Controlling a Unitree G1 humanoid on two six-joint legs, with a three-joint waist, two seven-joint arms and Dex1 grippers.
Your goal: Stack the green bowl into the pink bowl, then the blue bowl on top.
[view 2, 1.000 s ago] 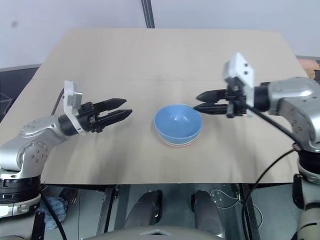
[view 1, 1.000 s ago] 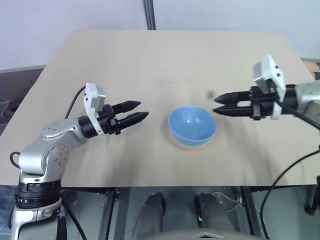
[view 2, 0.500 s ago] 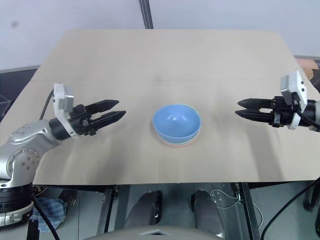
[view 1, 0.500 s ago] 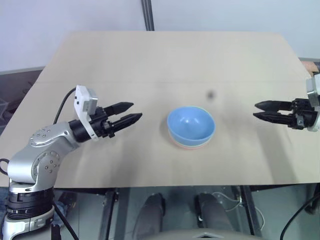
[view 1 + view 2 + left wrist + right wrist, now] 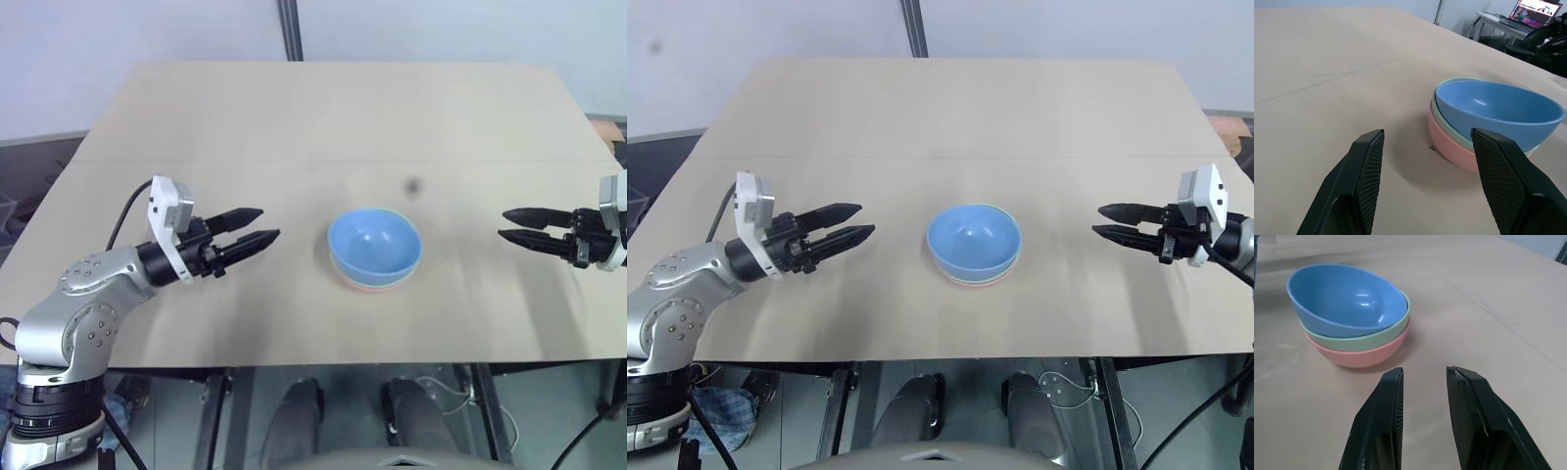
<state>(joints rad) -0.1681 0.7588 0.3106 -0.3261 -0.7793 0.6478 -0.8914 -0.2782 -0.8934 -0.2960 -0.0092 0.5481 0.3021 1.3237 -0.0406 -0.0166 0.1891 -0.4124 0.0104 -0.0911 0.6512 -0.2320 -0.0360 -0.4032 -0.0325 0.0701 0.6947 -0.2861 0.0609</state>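
The three small round plastic bowls sat nested near the middle of the pale tan wooden table [image 5: 323, 108]: the salmon-pink bowl [image 5: 1364, 355] at the bottom, the pale mint-green bowl [image 5: 1374, 334] inside it, and the light sky-blue bowl [image 5: 374, 243] on top. From the head views the blue bowl covered nearly everything, leaving slim pink and green edges at the near rim; the wrist views showed all three layers from the side, with the blue bowl sitting slightly tilted in the green one.

The left gripper [image 5: 257, 227] hovered to the left of the stack, well apart from it, its two black fingers spread and holding nothing. The right gripper [image 5: 513, 225] hung to the right, also well apart, its fingers parted by a narrower gap and likewise empty. The left wrist view also caught a laptop [image 5: 1539, 11] on a desk beyond the table.
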